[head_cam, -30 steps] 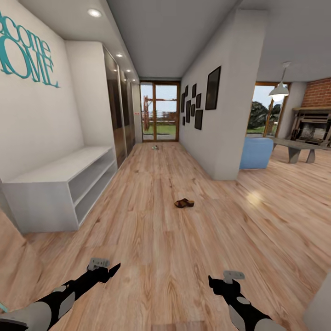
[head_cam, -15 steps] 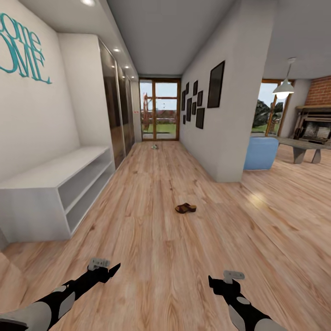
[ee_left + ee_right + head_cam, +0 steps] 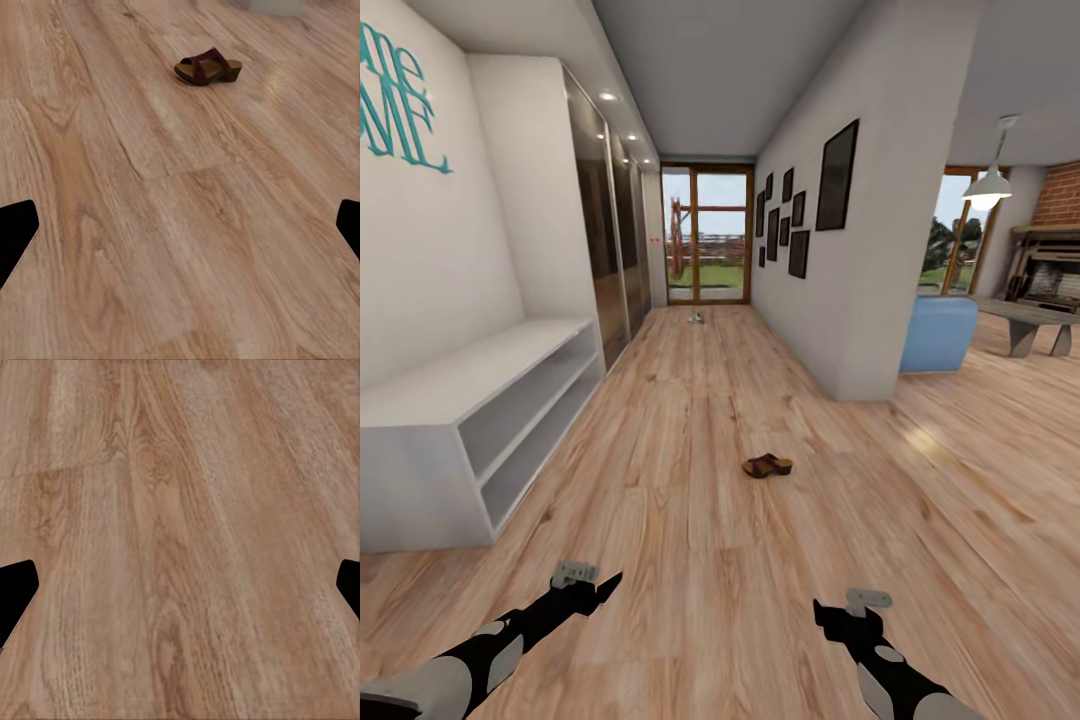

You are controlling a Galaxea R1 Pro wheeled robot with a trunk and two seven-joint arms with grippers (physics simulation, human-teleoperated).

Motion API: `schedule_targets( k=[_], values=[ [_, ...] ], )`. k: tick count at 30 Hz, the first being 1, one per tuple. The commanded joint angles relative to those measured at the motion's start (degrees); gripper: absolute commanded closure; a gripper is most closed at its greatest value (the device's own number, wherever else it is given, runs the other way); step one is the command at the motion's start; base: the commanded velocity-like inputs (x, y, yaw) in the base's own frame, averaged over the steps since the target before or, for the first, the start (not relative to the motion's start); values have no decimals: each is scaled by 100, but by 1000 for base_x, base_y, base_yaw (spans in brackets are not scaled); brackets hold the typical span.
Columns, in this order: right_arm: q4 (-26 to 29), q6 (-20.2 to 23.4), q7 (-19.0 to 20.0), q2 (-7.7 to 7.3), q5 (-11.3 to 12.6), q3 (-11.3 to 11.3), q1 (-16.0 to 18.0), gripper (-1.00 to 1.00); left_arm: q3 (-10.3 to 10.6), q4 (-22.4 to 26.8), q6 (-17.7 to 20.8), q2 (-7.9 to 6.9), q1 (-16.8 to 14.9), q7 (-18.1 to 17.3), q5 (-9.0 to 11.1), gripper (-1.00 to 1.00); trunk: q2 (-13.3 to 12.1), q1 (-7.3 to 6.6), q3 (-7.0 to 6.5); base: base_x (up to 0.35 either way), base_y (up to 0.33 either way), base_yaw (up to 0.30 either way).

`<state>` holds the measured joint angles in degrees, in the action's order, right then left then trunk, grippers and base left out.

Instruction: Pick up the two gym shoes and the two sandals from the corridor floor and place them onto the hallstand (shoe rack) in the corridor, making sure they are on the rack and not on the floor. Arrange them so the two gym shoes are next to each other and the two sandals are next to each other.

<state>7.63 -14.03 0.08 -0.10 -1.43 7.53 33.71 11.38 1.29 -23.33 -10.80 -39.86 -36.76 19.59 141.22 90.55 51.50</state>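
Dark-brown sandal (image 3: 767,466), perhaps reddish

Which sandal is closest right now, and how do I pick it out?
Look down the corridor floor toward the glass door. The sandal lies alone on the planks, ahead of the grippers, right of the white bench. It is dark brown and low, unlike the pale object near the door.

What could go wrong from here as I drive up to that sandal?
1. The sandal lies alone on the bare floor, ahead of both open grippers; driving on could bump it away.
2. The white bench at the left has no back panel or upper shelves, but it is the right unit to load.
3. A small item near the glass door is too small to identify.
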Motion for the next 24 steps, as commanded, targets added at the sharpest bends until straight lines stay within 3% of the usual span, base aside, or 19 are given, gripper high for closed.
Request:
schedule_targets(
  k=[1, 24],
  values=[
    [-7, -21, 1, 1, -15, 29, 4, -100, 48, -6, -23, -1, -4, -15, 49, -100, 2, 2, 6, 348, 0, 0],
    [-156, -22, 10, -30, -15, 29, 4, -100, 39, -6, -23, -9, -4, -18, 54, -100, 2, 2, 7, 348, 0, 0]
  ],
)
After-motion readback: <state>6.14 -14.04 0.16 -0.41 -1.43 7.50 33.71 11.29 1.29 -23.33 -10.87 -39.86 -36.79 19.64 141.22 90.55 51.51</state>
